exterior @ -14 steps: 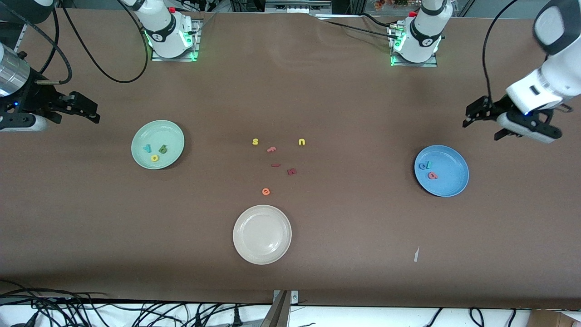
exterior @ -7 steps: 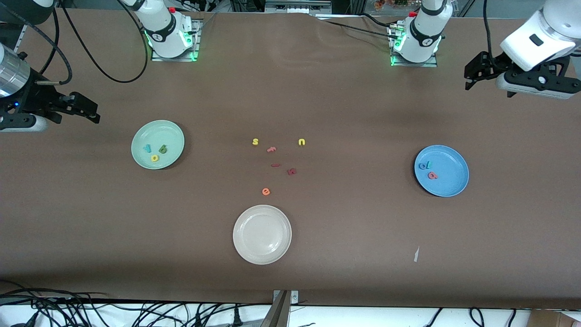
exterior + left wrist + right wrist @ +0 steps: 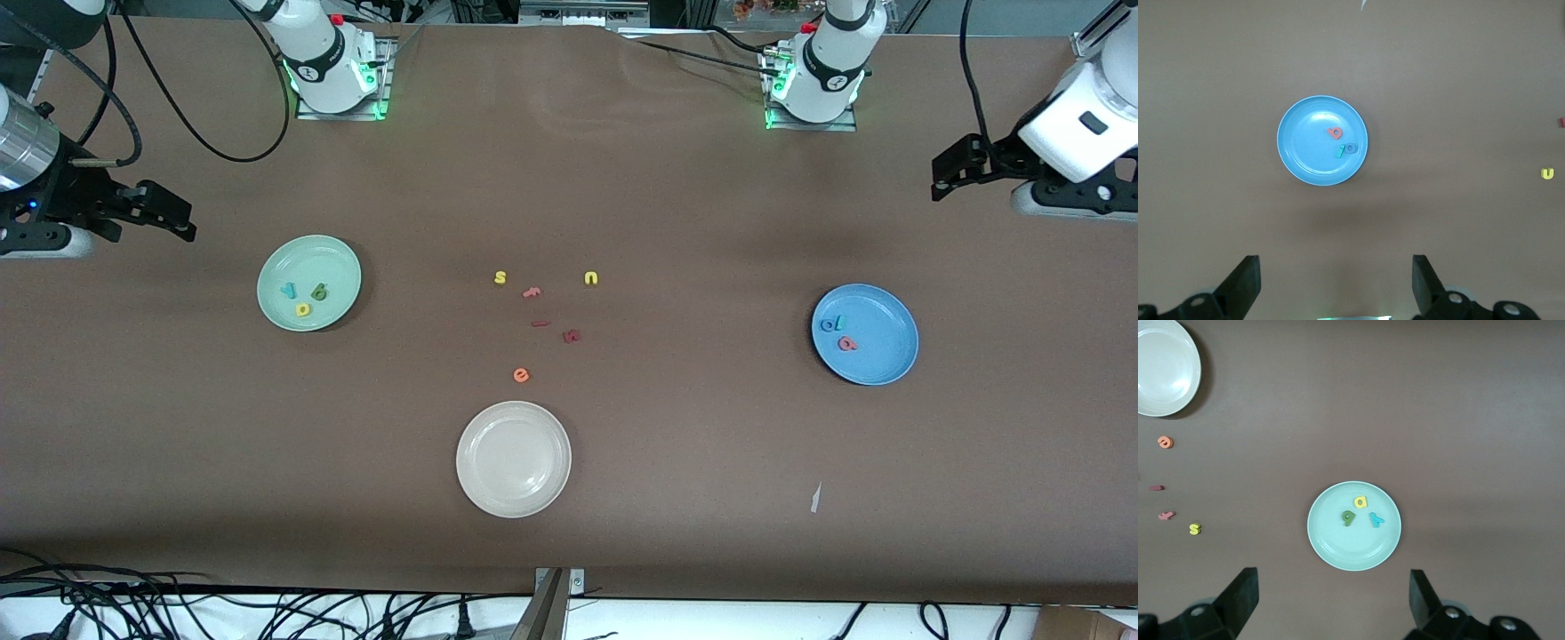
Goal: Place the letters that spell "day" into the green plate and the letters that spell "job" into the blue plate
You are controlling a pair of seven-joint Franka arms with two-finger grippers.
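The pale green plate (image 3: 333, 267) lies toward the right arm's end and holds the teal "y" (image 3: 287, 290), dark green "d" (image 3: 319, 291) and yellow "a" (image 3: 303, 309). The blue plate (image 3: 885, 356) lies toward the left arm's end and holds the blue "o" (image 3: 828, 325), teal "j" (image 3: 840, 323) and pink "b" (image 3: 848, 343). My left gripper (image 3: 944, 176) hangs open and empty over bare table near the blue plate (image 3: 1298, 160). My right gripper (image 3: 180, 220) waits open and empty over bare table near the green plate (image 3: 1338, 547).
A cream-white plate (image 3: 513, 459) sits mid-table, nearer to the front camera. Loose letters lie between the plates: yellow "s" (image 3: 500, 277), yellow "u" (image 3: 591, 278), pink "f" (image 3: 532, 292), two dark red pieces (image 3: 572, 336), orange "e" (image 3: 521, 375). A white scrap (image 3: 815, 498) lies nearer the front edge.
My left gripper has drawn away from the blue plate toward the robots' side of the table and out toward the table's end. The right arm and all letters have stayed put.
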